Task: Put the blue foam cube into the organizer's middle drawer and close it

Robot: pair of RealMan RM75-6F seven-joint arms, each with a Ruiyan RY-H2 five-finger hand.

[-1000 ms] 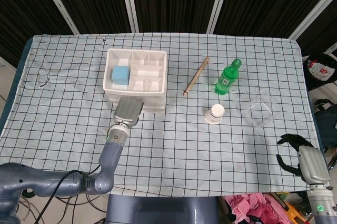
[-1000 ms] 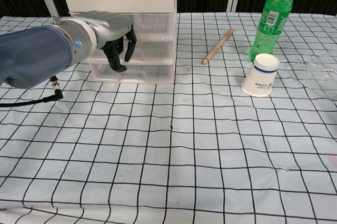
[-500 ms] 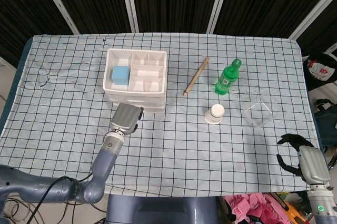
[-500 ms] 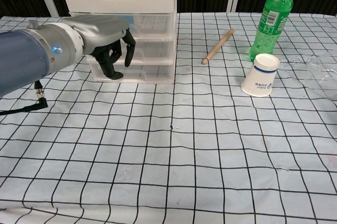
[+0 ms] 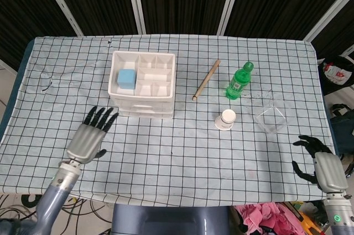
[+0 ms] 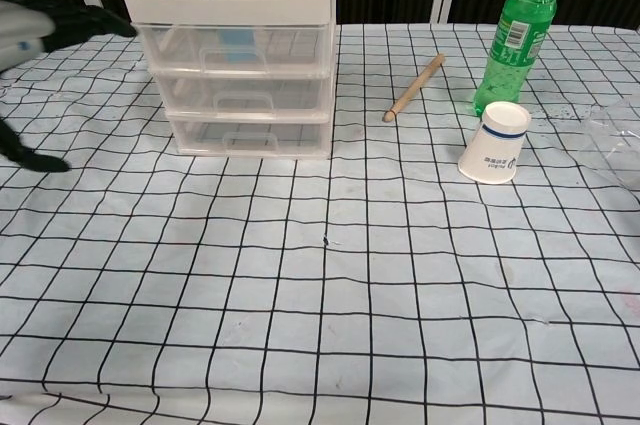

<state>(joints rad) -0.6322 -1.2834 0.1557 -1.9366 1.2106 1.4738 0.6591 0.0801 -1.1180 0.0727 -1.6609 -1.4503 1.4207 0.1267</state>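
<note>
Blue cube [image 5: 127, 77] sits in the left compartment of the organizer's top tray [image 5: 143, 74], not in any drawer, and all three drawers look shut in the chest view, middle drawer [image 6: 242, 92] included. Left hand [image 5: 91, 136] hovers over the desk [image 5: 177, 157] close to the organizer, fingers spread and holding nothing; right hand [image 5: 318, 163] rests off the desk's near right corner, fingers loosely apart, also empty.

Main risk, as I judge it: the organizer is light clear plastic, so a pull on the small handle could drag or tip the whole unit instead of sliding the drawer out (nothing braces it). Fingers could also catch the upper or lower handle, since the three sit close together. Foam squashes and springs, so a weak pinch on the cube may let it pop out and roll towards the stick [image 5: 206, 79] or bottle [image 5: 239, 82]
</note>
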